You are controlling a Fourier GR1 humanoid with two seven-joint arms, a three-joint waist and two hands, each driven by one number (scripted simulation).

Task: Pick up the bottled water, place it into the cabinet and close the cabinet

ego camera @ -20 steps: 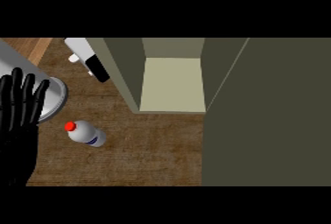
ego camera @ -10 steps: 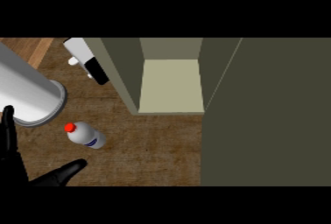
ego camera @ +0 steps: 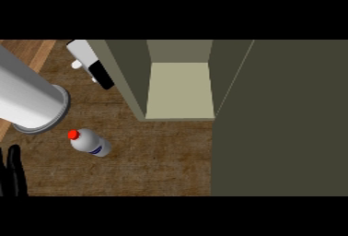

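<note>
Red-capped bottled water (ego camera: 89, 143) sits untouched on the bench (ego camera: 163, 156); the left hand (ego camera: 12, 171), fingers straight and empty at its eight o'clock, should wrap the bottle mid-body.

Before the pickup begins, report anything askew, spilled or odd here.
Nothing stands out. The bottled water sits capped on the counter, nothing spilled round it, left of the open cabinet. The left hand shows at the lower left edge.

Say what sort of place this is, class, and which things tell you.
Most likely a kitchen counter: a wooden worktop, an open cabinet standing on it with a bare pale shelf, and a red-capped bottled water on the wood nearby.
</note>
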